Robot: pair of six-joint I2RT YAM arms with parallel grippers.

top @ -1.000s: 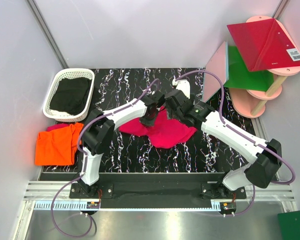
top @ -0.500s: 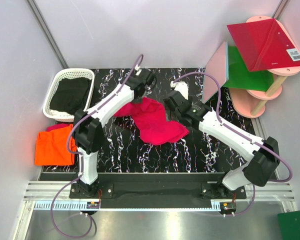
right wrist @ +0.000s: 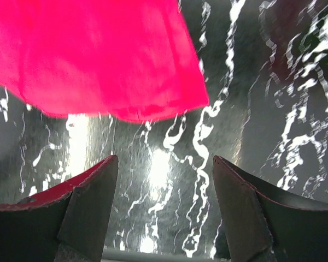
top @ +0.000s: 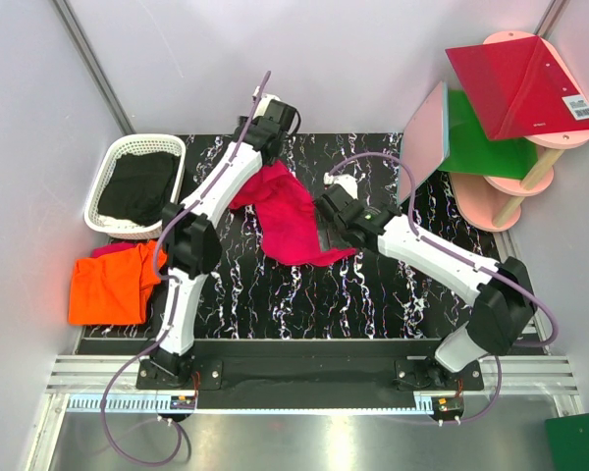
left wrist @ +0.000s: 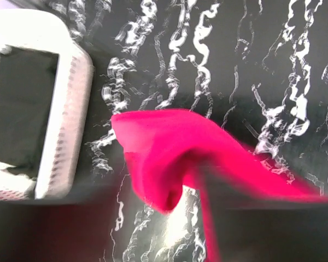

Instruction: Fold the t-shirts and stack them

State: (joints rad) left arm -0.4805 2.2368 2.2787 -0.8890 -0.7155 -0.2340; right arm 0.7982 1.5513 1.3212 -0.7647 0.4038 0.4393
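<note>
My right tool (right wrist: 161,210) gapes wide and empty, near the hot pink cloth t-shirt (right wrist: 98,54); my left tool (top: 272,123) is opening. Let go up high, the shirt could land bunched.

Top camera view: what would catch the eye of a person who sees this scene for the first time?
First, the hot pink t-shirt, bunched in the middle of the black marbled table. Next, the bright orange t-shirt at the table's left edge, near the white basket that holds dark cloth. At the far right, a red panel and a green panel sit on a pink stand.
</note>
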